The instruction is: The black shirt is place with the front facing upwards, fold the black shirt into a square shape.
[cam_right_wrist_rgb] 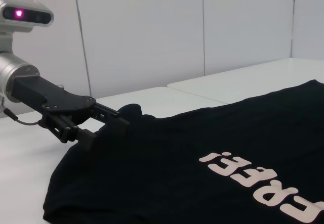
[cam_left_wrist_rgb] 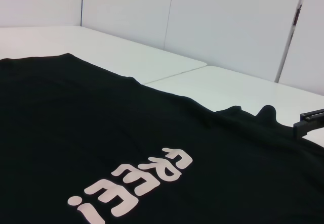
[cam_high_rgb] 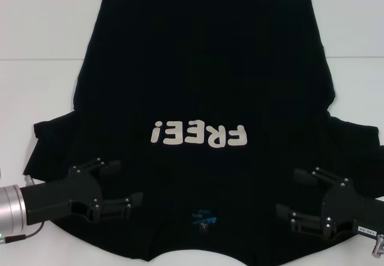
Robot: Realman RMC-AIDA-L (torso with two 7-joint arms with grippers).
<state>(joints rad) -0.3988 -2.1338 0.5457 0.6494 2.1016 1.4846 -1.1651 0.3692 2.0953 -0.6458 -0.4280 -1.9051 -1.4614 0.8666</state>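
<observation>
The black shirt [cam_high_rgb: 204, 86] lies flat on the white bench [cam_high_rgb: 36, 92], lettering up. Left of its neck label [cam_high_rgb: 202, 217], the left claw [cam_high_rgb: 123, 185] hovers released; right of the label, the right claw [cam_high_rgb: 288, 193] likewise. Uneven pinches risk a skewed, bunched fold.

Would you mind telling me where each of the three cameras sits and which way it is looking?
Head view: from above, looking down on the black shirt, both open grippers, left gripper and right gripper, over its near end.
Left wrist view: low, looking across the shirt; only the right gripper's tip shows.
Right wrist view: low, facing the left gripper over the shirt.
All share the FREE! lettering.
</observation>
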